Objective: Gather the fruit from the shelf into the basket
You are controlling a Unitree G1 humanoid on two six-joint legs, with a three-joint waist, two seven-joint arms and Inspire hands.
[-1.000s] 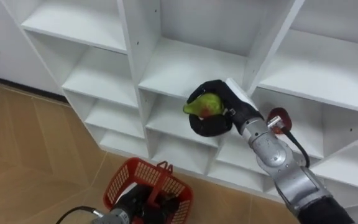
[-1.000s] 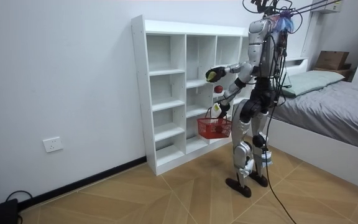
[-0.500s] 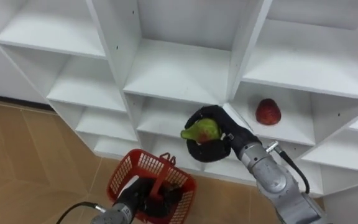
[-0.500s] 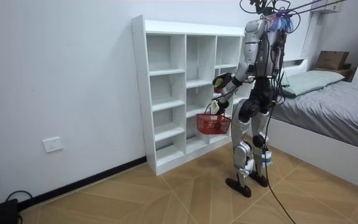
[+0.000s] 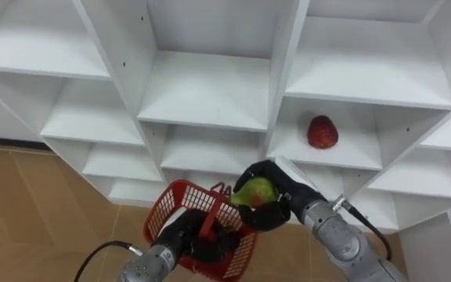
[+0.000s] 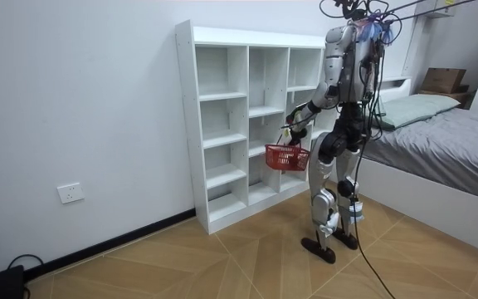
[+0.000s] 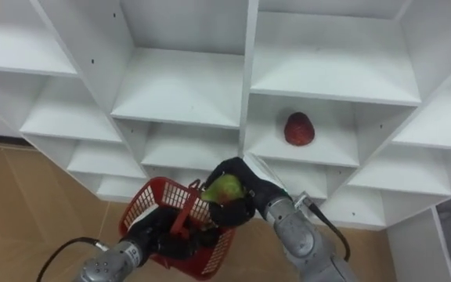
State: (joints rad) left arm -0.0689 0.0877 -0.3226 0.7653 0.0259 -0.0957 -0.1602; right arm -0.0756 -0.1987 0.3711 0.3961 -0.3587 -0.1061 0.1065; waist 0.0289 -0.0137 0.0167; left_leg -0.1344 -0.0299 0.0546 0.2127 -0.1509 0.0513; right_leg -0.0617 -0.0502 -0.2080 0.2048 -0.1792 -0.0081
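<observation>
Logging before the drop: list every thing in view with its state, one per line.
right hand: shut on green fruit.
left hand: shut on handle of red basket.
green fruit: held just above the basket.
red basket: upright, carried.
red fruit: lying on closet shelf, untouched.

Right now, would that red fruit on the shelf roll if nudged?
Probably: the red fruit looks rounded and lies loose on a flat shelf. Its slightly narrower top would likely make it wobble, not roll straight.
</observation>
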